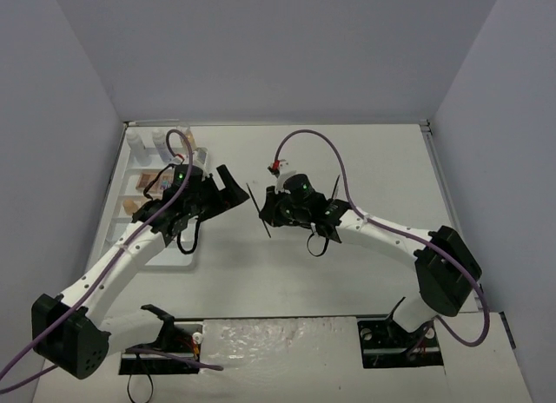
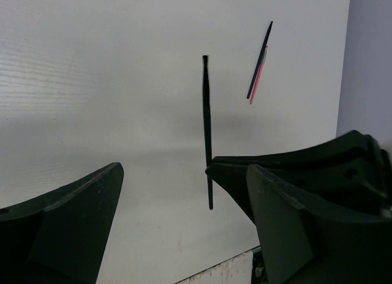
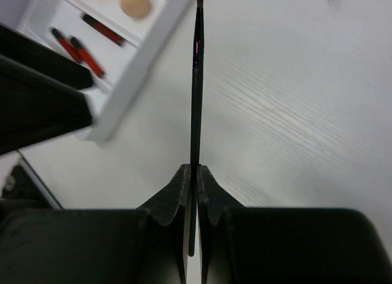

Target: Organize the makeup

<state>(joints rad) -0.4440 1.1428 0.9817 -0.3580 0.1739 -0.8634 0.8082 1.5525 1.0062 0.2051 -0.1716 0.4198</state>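
My right gripper (image 3: pixel 196 169) is shut on a thin black brush (image 3: pixel 196 82) and holds it above the table. In the top view the brush (image 1: pixel 258 209) sits at the right gripper (image 1: pixel 265 208). My left gripper (image 1: pixel 236 190) is open and empty, just left of the brush. In the left wrist view the brush (image 2: pixel 207 125) hangs between the open left gripper (image 2: pixel 184 174) fingers. A pink pencil and a black pencil (image 2: pixel 258 67) lie together on the table beyond. Red pencils (image 3: pixel 79 51) and a peach sponge (image 3: pixel 135 3) lie in the tray.
The white slotted tray (image 1: pixel 174 262) stands at the left of the table, partly under my left arm. Two clear white-capped bottles (image 1: pixel 136 142) and an amber bottle (image 1: pixel 184 136) stand at its far end. Grey walls close in the table.
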